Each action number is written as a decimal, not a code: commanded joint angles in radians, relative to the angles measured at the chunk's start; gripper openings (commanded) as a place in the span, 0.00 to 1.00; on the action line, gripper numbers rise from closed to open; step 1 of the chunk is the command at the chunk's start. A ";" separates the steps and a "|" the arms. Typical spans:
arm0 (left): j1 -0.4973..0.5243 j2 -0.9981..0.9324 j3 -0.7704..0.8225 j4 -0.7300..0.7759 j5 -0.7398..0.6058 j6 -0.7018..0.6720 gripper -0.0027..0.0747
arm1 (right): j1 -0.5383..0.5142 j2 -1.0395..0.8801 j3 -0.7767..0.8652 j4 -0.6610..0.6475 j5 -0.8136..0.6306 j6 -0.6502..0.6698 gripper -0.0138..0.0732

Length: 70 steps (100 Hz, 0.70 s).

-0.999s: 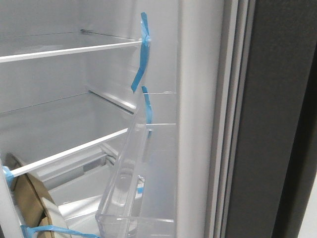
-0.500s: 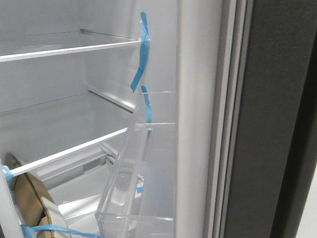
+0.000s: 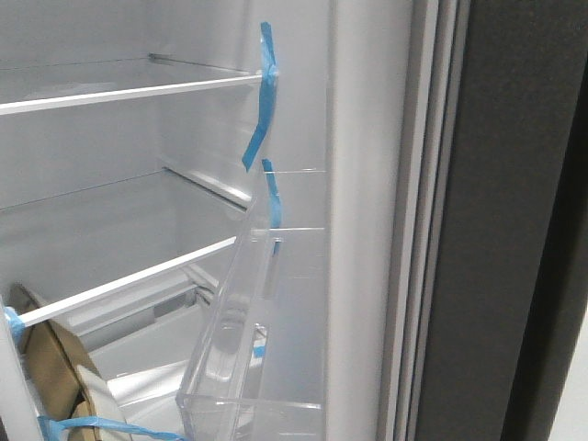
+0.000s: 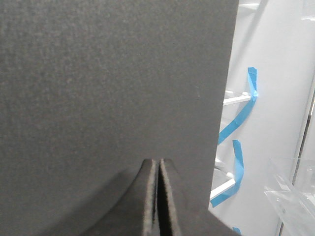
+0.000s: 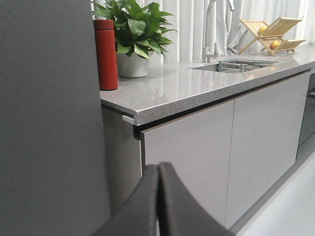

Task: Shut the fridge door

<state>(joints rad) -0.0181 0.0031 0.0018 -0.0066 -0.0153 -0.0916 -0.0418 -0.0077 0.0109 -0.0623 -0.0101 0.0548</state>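
Note:
The fridge door (image 3: pixel 496 230) stands open at the right of the front view: a dark grey slab with a grey seal (image 3: pixel 427 230), a white lining (image 3: pixel 367 230), a clear bin (image 3: pixel 266 349) and blue tape (image 3: pixel 262 101). Neither gripper shows in the front view. My left gripper (image 4: pixel 158 161) is shut and empty, its tips close against a plain dark grey panel (image 4: pixel 113 78). Beyond that panel's edge are the fridge interior and blue tape (image 4: pixel 246 105). My right gripper (image 5: pixel 158 166) is shut and empty beside a dark grey slab (image 5: pixel 49 118). I cannot tell whether it touches the slab.
White shelves (image 3: pixel 129 92) cross the fridge interior. A brown object bound with blue tape (image 3: pixel 64 377) sits at the lower left. The right wrist view shows a stone counter (image 5: pixel 197 83), a red bottle (image 5: pixel 106 54), a potted plant (image 5: pixel 133 29), a dish rack (image 5: pixel 270 29) and pale grey cabinet doors (image 5: pixel 192 152).
In the front view the door's dark slab has not clearly shifted. The bin and the shelves look the same.

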 commanded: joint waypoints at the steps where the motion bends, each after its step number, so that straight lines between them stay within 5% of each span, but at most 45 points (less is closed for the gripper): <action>1: -0.005 0.019 0.028 -0.002 -0.077 -0.004 0.01 | -0.006 -0.011 0.013 -0.010 -0.081 -0.009 0.07; 41: -0.005 0.019 0.028 -0.002 -0.077 -0.004 0.01 | -0.006 0.005 -0.013 -0.010 -0.087 0.002 0.07; 70: -0.005 0.019 0.028 -0.002 -0.077 -0.004 0.01 | -0.006 0.196 -0.310 -0.010 -0.009 0.010 0.07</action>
<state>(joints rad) -0.0181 0.0031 0.0018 -0.0066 -0.0153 -0.0916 -0.0418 0.1172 -0.1750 -0.0623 0.0202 0.0641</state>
